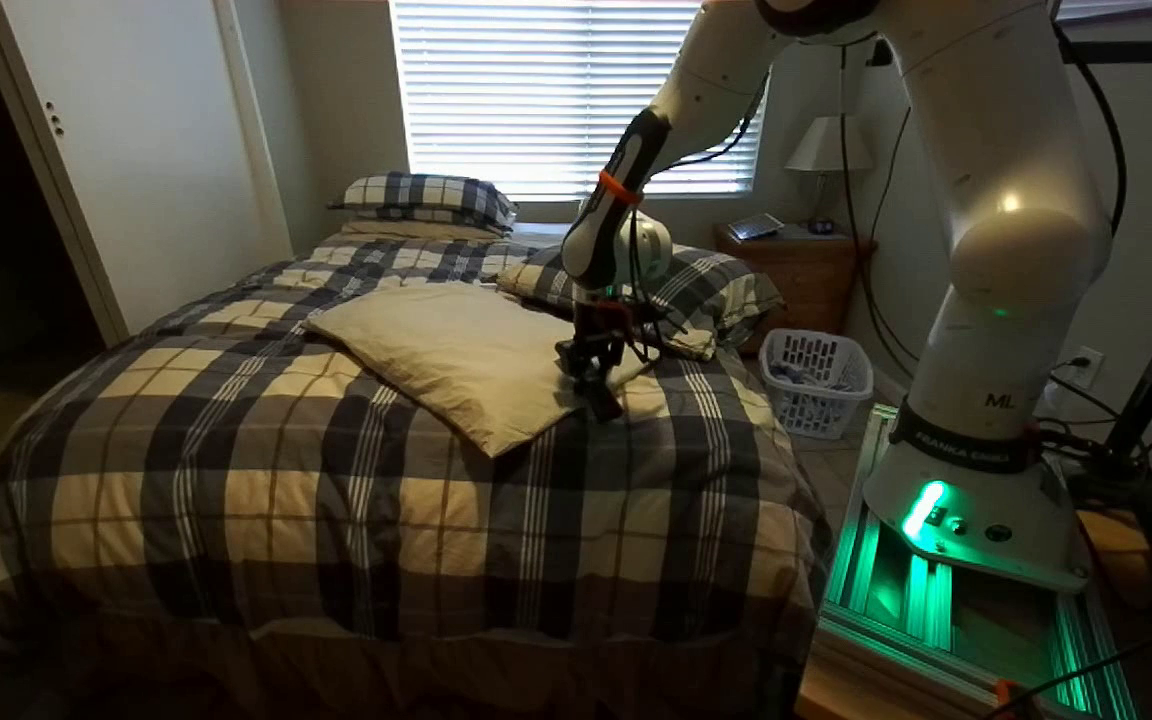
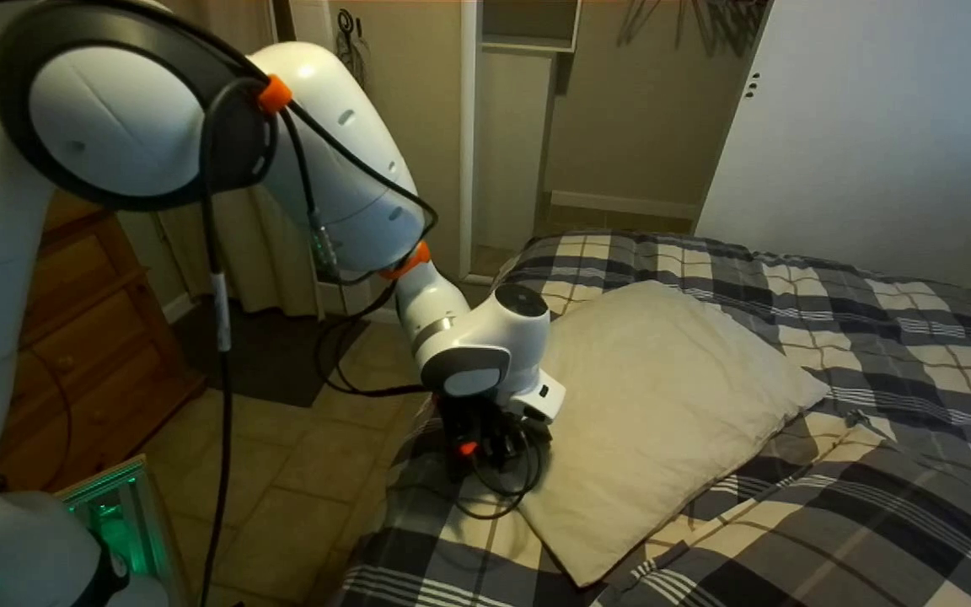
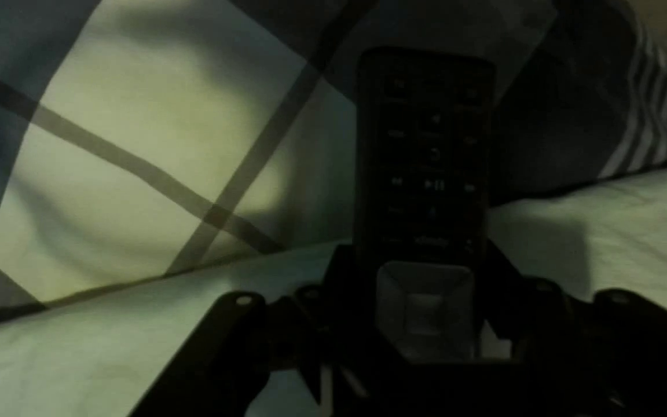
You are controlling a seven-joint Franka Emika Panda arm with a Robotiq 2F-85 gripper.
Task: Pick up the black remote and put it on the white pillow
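The black remote (image 3: 426, 150) is between the fingers of my gripper (image 3: 417, 278) in the wrist view, its buttons facing the camera. The fingers press on both its long sides. In an exterior view the remote (image 1: 603, 400) is a dark bar tilted down below the gripper (image 1: 588, 365). The cream-white pillow (image 1: 456, 345) lies flat on the bed, and shows also in an exterior view (image 2: 662, 396) and the wrist view (image 3: 107, 353). The gripper is at the pillow's edge nearest the robot. The remote's far end is over plaid cover; whether it touches anything is unclear.
A plaid bedspread (image 1: 336, 520) covers the bed. A plaid pillow (image 1: 716, 285) lies beside the white pillow, and another (image 1: 426, 200) is at the head. A white laundry basket (image 1: 816, 385) stands on the floor beside the bed, in front of the nightstand (image 1: 806, 275). Cables (image 2: 528, 472) hang by the gripper.
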